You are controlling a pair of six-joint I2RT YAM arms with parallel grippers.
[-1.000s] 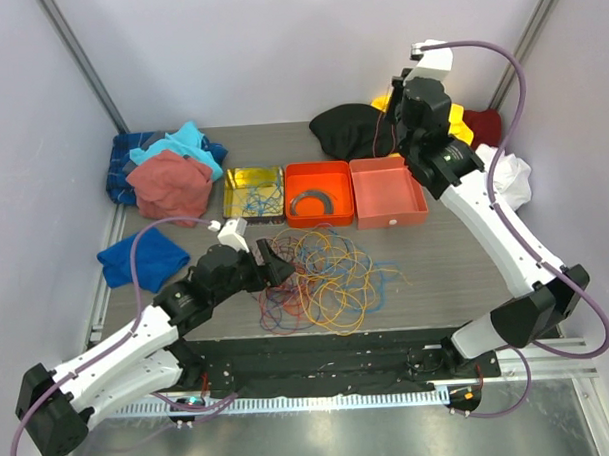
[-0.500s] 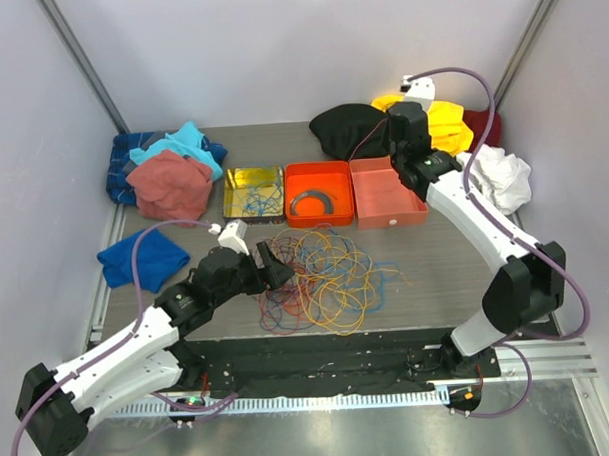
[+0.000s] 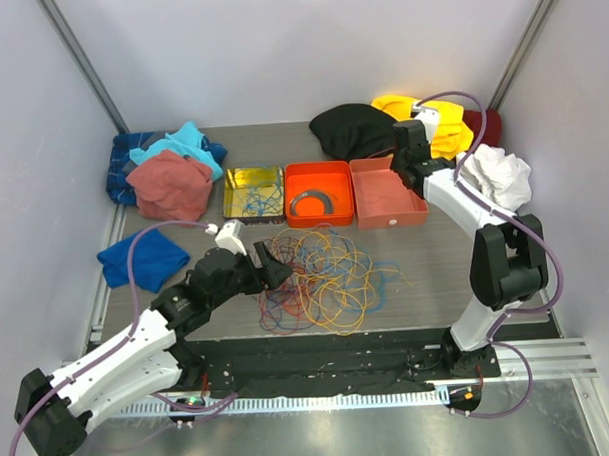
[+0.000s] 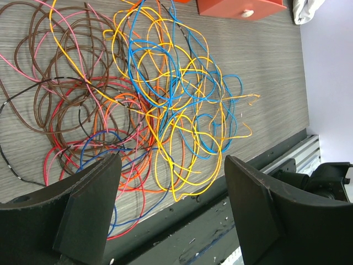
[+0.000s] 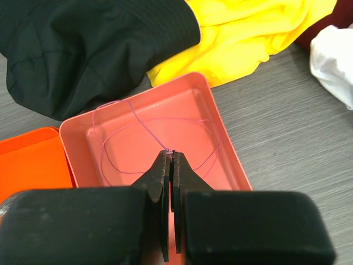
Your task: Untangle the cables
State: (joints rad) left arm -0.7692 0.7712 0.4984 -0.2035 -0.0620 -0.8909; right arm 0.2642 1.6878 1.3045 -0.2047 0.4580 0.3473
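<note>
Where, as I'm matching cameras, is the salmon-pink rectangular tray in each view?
Top external: salmon-pink rectangular tray, rightmost of three.
Left wrist: tray at top edge, front wall only.
Right wrist: tray centre, under right gripper pinching thin purple cable.
Shared landmark: crumpled white cloth right of it.

Cables (image 3: pixel 326 279): frame centre, on the table (image 3: pixel 446 258).
Trays (image 3: pixel 226 196): three in a row above the cables.
Strip (image 3: pixel 312 202): in the middle tray (image 3: pixel 289 196).
Wire (image 5: pixel 149 131): in the right tray (image 5: pixel 220 118), at the right gripper's (image 5: pixel 170 158) tips.
Cloths (image 3: pixel 168 183): upper left, upper right.
Left gripper (image 3: pixel 274 261): left of the cables.
</note>
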